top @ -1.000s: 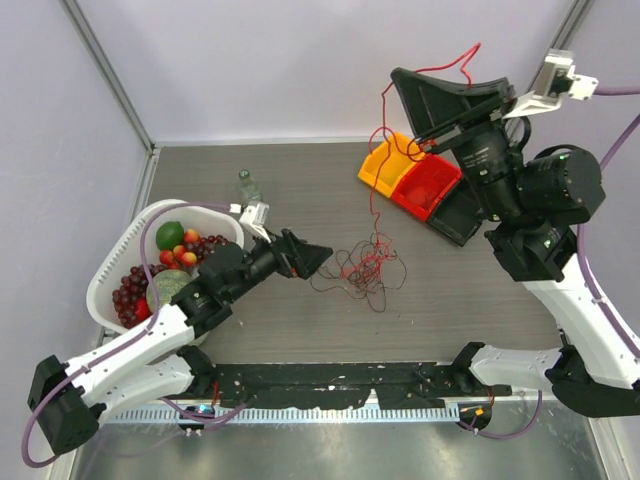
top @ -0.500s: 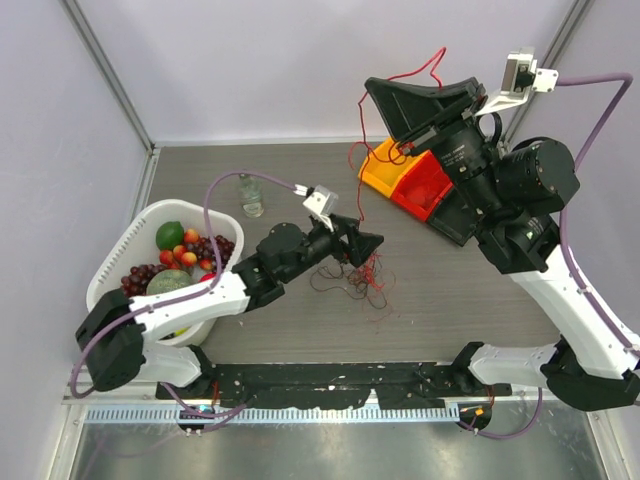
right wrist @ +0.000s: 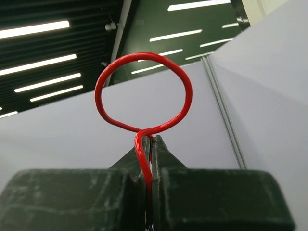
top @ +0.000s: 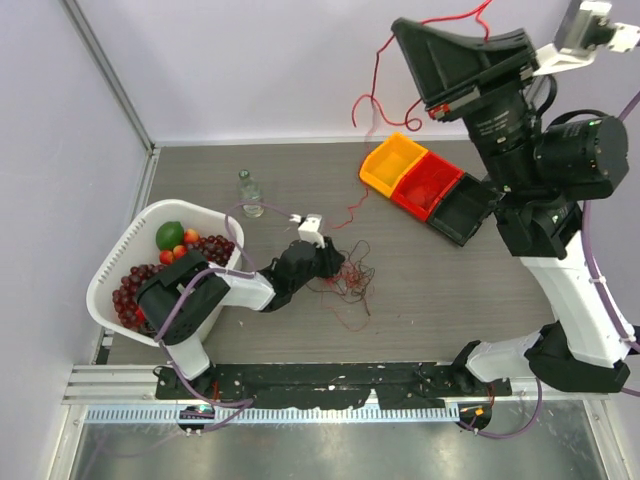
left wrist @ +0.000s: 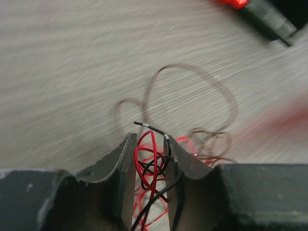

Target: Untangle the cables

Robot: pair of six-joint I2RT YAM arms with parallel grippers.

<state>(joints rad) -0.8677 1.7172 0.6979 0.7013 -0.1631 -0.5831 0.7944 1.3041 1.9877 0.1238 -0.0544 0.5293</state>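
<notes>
While the right gripper [right wrist: 150, 139] is held high above the table [top: 480, 300], its fingers are pressed together on 1 red cable [right wrist: 143, 54], which forms a closed loop just above the fingertips. From that grip, the red strand is draped downward past the yellow bin [top: 392, 163] and ends loose, short of the tangle of the cables [top: 345, 282], which lies on the table near its middle. The left gripper [left wrist: 150, 142] is set at the left edge of this tangle. Its jaws are drawn narrow around several red and dark strands, with a gap between them; whether the strands are clamped cannot be told. 1 red bin [top: 430, 185] and 1 black bin [top: 462, 210] are set beside the yellow one. A white basket [top: 190, 206] of fruit and a small bottle [top: 248, 190] are placed at the left, apart from the tangle.
</notes>
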